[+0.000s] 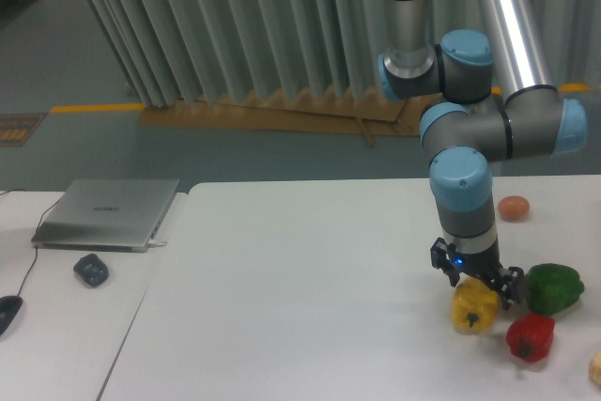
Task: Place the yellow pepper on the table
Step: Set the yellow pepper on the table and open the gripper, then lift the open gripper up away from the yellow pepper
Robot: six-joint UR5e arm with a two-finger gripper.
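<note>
The fixed camera showed the arm coming in from the upper right, with its silver tube slanting down to a grey and blue elbow. From there the last links folded back and the wrist pointed straight down over the right part of the counter (310, 269). The claw (477, 288) hung vertical at the end of the wrist, and a small blue light shone on its body. Its black fingers stood on both sides of the top of the yellow pepper (474, 308); whether they were clenched on it or already released, I cannot tell, because the fingers were small and dark. The yellow pepper was directly under the claw, low at the white surface, with its stem side turned toward the camera, but I could not judge if it touched the counter. Just to its right lay the green pepper (554, 287), and the red pepper (531, 336) lay near, in front and to the right. A small orange-red round fruit (513, 207) was further back. On the adjoining desk at the left rested a closed laptop (108, 213) and a dark small object (91, 269)
</note>
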